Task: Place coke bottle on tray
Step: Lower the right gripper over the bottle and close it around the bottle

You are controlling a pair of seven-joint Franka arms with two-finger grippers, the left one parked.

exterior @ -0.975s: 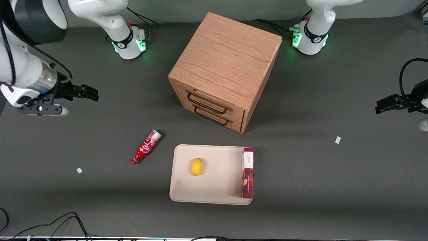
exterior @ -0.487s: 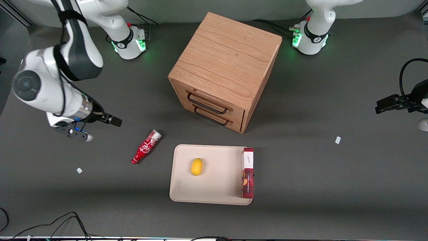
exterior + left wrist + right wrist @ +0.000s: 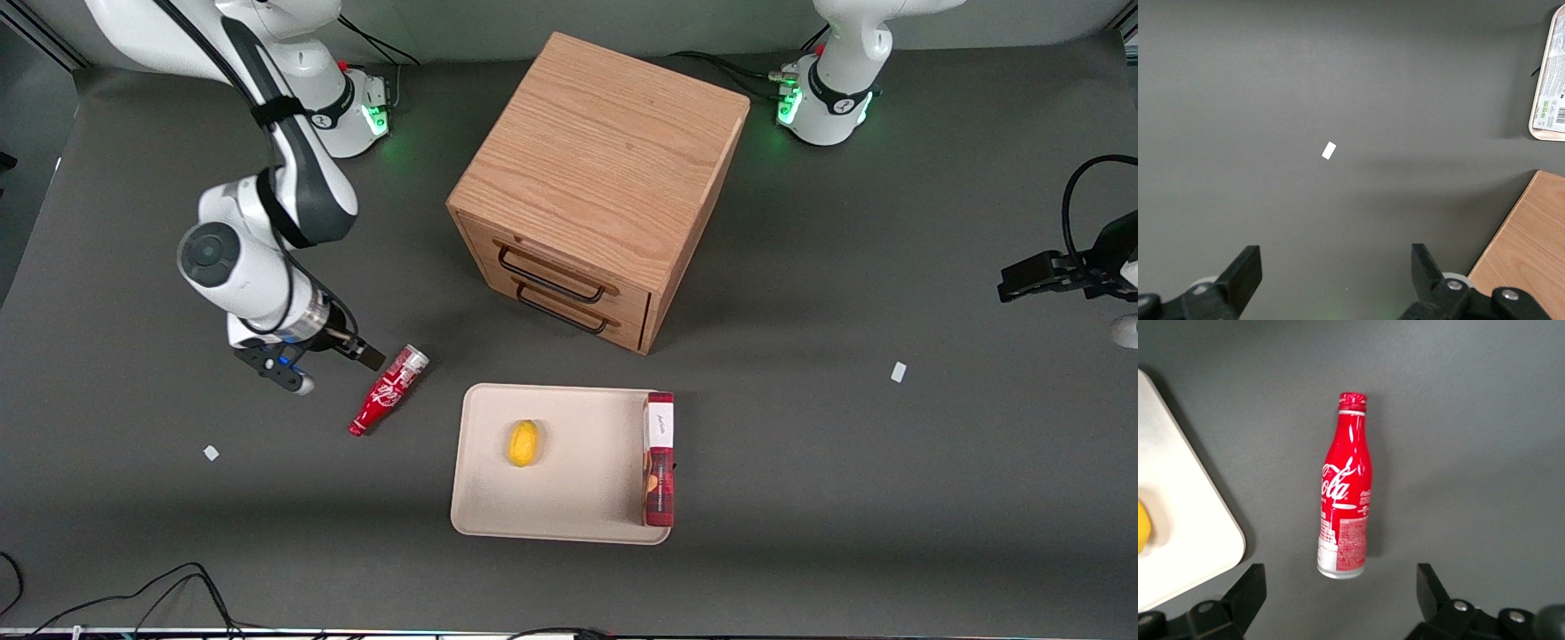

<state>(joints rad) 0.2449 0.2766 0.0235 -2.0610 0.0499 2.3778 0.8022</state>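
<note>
The coke bottle lies on its side on the dark table, silver base toward the drawer cabinet, red neck toward the front camera. It shows whole in the right wrist view. The beige tray lies beside the bottle, toward the parked arm's end, and its corner shows in the right wrist view. My gripper hangs open and empty above the table just by the bottle's silver base; in the right wrist view its fingers stand wide, with the base just ahead of the gap.
A yellow lemon and a flat red box lie on the tray. A wooden drawer cabinet stands farther from the front camera than the tray. Small white scraps lie on the table.
My gripper has swung from the working arm's end of the table toward the bottle and come down beside its silver base. The bottle and tray have not moved.
</note>
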